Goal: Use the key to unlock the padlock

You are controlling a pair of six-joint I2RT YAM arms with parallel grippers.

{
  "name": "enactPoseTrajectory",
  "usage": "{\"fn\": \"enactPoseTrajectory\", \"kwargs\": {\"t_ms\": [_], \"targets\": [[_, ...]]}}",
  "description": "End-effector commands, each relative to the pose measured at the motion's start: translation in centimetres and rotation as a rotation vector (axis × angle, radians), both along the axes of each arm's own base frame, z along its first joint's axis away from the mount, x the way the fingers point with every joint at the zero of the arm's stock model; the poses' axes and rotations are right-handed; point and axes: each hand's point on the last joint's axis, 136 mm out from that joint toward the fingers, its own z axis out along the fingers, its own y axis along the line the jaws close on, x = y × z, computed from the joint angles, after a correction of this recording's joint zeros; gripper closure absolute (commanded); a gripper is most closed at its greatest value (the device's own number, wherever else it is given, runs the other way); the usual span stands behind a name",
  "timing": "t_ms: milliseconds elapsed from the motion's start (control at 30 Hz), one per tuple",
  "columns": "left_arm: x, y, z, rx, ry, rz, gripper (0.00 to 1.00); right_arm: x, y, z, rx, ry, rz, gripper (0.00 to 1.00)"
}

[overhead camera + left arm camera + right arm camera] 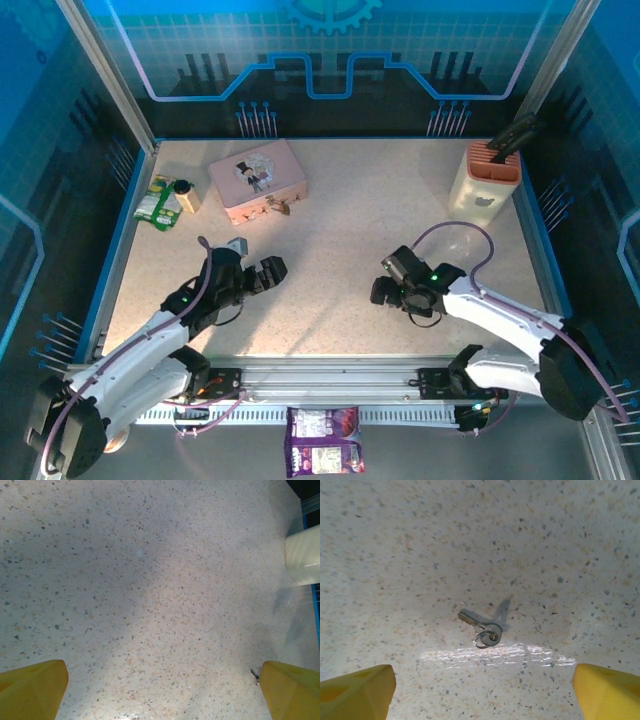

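Note:
The padlock, tiny and brass, hangs from the clasp on the front of the pink tin. The key, small and grey with a ring on its round head, lies flat on the speckled table. It sits ahead of my right gripper, between the lines of the two yellow fingertips, touched by neither. From above, the right gripper stands open, low over the table's right middle. My left gripper is open over bare table at the left middle, its yellow fingertips wide apart with nothing between them.
A white container with an orange top stands at the back right, and its wall shows in the left wrist view. A green packet and a small jar sit back left. A purple packet lies beyond the near rail.

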Motion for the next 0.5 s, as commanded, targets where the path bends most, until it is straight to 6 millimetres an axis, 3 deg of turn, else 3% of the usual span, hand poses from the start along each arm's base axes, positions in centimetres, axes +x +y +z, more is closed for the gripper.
{"fn": "enactPoseTrajectory", "kwargs": {"t_ms": [0,267,467], "targets": [[0.3,-0.4,0.2,-0.021,-0.023,0.008,0.01,-0.3,0.1,-0.7,-0.026,0.029,-0.054,0.11],[0.2,-1.1,0.2,-0.036,-0.029,0.0,0.01,0.1,1.0,-2.0,-0.046,0.056,-0.058,0.34],[0.3,-1.4,0.4,-0.038,-0.038,-0.007,0.01,0.6,1.7,-2.6,-0.054,0.067,-0.052,0.46]]}}
